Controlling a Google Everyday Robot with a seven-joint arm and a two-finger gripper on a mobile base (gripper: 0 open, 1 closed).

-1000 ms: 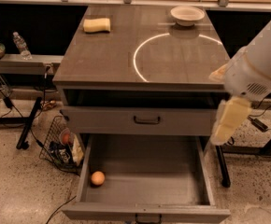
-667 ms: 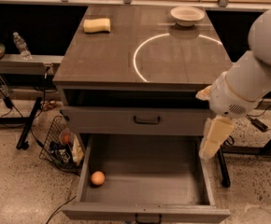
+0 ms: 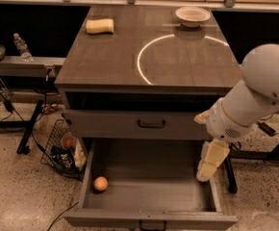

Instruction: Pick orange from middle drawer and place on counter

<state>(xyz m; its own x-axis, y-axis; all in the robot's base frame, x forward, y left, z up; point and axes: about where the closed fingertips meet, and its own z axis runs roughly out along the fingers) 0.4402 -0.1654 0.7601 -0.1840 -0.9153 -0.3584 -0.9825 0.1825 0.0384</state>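
The orange [image 3: 100, 183] lies on the floor of the open middle drawer [image 3: 154, 191], in its front left corner, close to the left wall. My gripper [image 3: 206, 170] hangs pointing down from the white arm [image 3: 255, 95], over the drawer's right side near the right wall. It is far to the right of the orange and holds nothing that I can see. The counter [image 3: 110, 61] with its white circular arc is above the drawers.
A yellow sponge [image 3: 100, 26] and a white bowl [image 3: 192, 15] sit at the back of the counter. A shut drawer front with a black loop handle [image 3: 151, 124] is above the open drawer. A wire basket [image 3: 62, 150] stands on the floor at the left. A side shelf [image 3: 19, 64] holds a bottle [image 3: 20, 46].
The arm has swung left and down, bringing the gripper from beside the cabinet's right edge to over the right side of the open drawer. The orange has not moved.
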